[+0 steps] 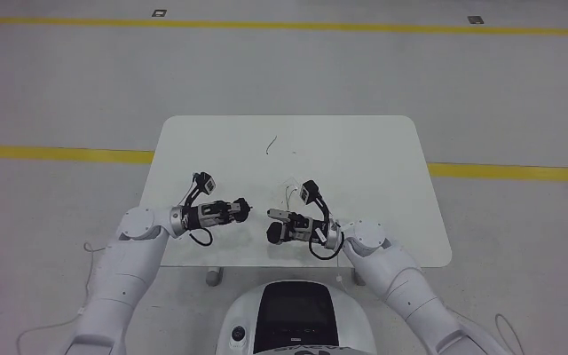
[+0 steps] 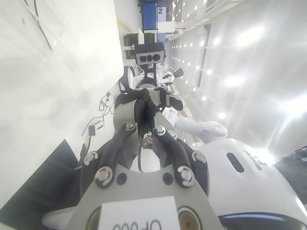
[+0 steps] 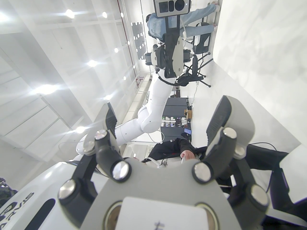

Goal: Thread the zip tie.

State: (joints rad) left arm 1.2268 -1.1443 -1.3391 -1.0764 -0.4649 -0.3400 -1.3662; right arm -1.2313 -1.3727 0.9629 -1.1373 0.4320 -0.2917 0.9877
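White table [image 1: 373, 151] bears a thin, dark, slightly curved zip tie [image 1: 271, 143]

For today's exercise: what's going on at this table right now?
The robot's left pincer is shut on what looks like a thin black zip tie, over the near side of the table. The right pincer faces it, open and empty, so nothing is threaded yet. A spare tie lies farther back.

Pale grey floor [image 1: 284, 80] all round, crossed by two yellow lines [image 1: 284, 25]: one along the top of the frame, one through the middle, passing behind the white table [image 1: 382, 151]. Overhead, round ceiling lights [image 3: 69, 13] glare. Blue racks [image 2: 150, 13] stand far off, upper centre.
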